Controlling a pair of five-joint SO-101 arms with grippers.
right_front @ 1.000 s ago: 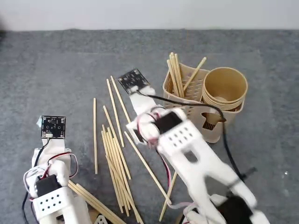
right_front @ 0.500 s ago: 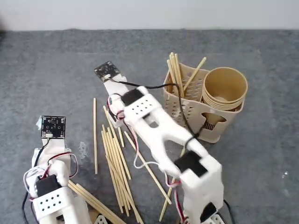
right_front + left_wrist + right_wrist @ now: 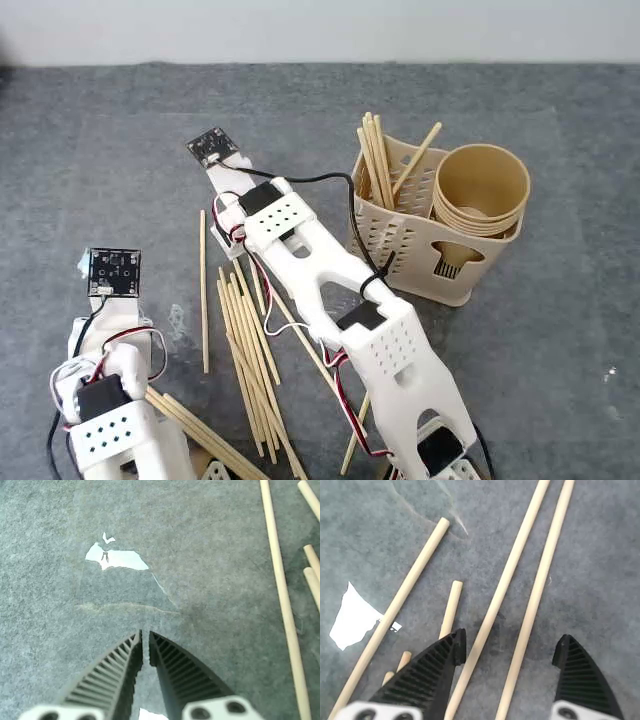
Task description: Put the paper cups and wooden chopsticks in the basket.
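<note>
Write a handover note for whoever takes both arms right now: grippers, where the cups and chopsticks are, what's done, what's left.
Left gripper: shut, empty, low over the grey felt mat.
Right gripper: open, empty, poised over two loose wooden chopsticks that lie between its jaws.
Done: the stack of tan paper cups sits in the beige slotted plastic basket; a bundle of chopsticks stands in its other compartment.
Left: the scattered chopsticks on the mat between the arms need to go into the basket, probably starting with the pair under the right gripper.
</note>
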